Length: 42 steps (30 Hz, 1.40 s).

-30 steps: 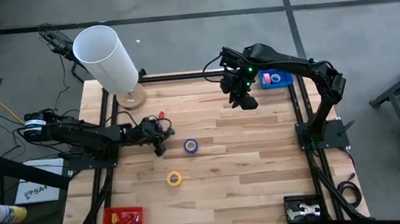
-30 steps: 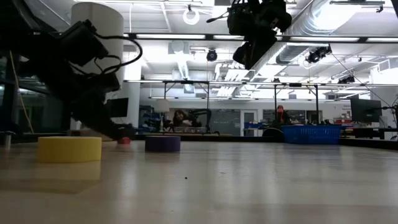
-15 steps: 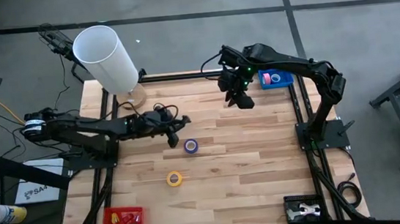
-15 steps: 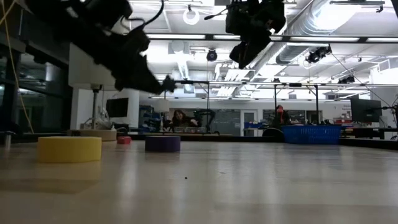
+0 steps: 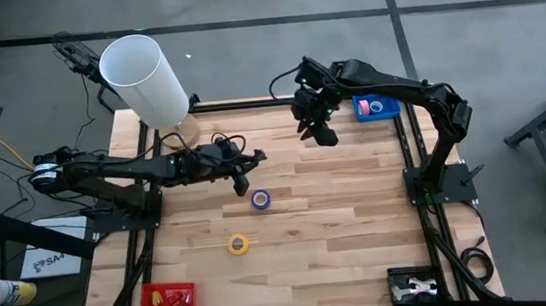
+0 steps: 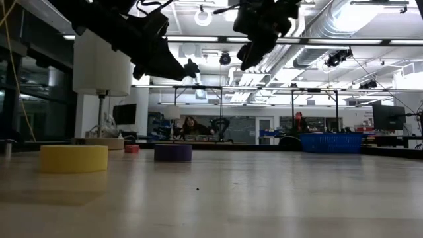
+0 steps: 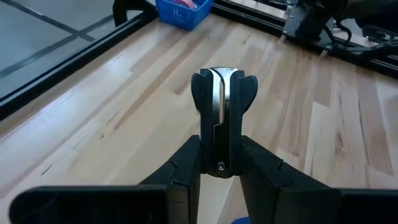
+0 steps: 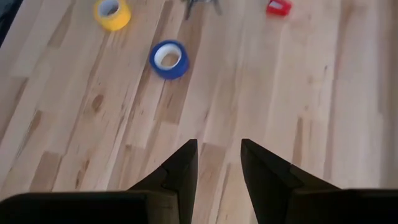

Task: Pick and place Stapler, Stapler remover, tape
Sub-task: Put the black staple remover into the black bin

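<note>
the wooden table (image 5: 360, 225) is a pale plank top, smooth and faintly glossy, so hard things will slide on it rather than catch. near its far left corner stands a white cylinder (image 5: 143, 78) on a round base, beside the reach of the left arm. the blue bin (image 5: 375, 108) at the far right edge already holds a pink roll and a blue one, and a red bin (image 5: 166, 304) sits at the near left corner. the left gripper (image 7: 217, 134) hangs above the table just left of the purple tape, clamped on the stapler remover (image 7: 222, 93), a small stiff clawed piece of dark plastic and bright metal; it is light, rigid and held by its body, though the claw tips may be hard to keep square. the right gripper (image 8: 216, 163) hovers over the far middle of the table, its fingers parted and holding nothing. the purple tape (image 5: 260, 199) and the yellow tape (image 5: 238, 244) lie flat and apart mid-table: light, stiff rings, best pinched across the wall through the open centre. a small red object (image 8: 278, 7) lies on the wood; i cannot tell what it is.
</note>
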Each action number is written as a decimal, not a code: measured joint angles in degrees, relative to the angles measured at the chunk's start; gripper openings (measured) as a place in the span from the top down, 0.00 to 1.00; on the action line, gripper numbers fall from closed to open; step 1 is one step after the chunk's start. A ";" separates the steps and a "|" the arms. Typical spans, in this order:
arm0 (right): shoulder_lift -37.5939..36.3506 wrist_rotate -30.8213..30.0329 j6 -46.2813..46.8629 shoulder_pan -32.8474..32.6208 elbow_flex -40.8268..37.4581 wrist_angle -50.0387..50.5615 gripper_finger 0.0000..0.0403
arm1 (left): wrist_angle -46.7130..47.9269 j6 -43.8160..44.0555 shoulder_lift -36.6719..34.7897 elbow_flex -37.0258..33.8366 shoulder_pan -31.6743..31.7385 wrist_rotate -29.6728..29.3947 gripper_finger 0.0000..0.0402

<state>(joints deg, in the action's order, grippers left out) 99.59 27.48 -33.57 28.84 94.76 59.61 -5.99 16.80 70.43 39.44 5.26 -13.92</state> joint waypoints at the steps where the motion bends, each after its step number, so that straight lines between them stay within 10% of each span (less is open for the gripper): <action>1: 0.00 0.00 0.79 0.00 0.00 -0.92 0.72 | -0.01 -0.02 0.00 0.00 0.00 0.03 0.81; 16: 0.00 -0.05 9.74 0.00 0.00 -11.56 0.70 | -0.44 -3.48 0.00 0.00 0.02 -1.76 0.81; 30: 0.00 -0.13 14.99 -1.17 0.00 -16.29 0.27 | -7.68 -5.11 0.00 0.02 0.02 -1.87 0.81; 42: 0.06 -5.13 7.57 -8.97 0.00 -20.88 0.22 | -8.03 -9.07 0.00 0.04 0.02 -1.37 0.81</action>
<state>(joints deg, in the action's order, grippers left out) 99.65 22.35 -26.00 19.87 94.76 38.72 -14.02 7.73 70.43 39.48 5.28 -15.29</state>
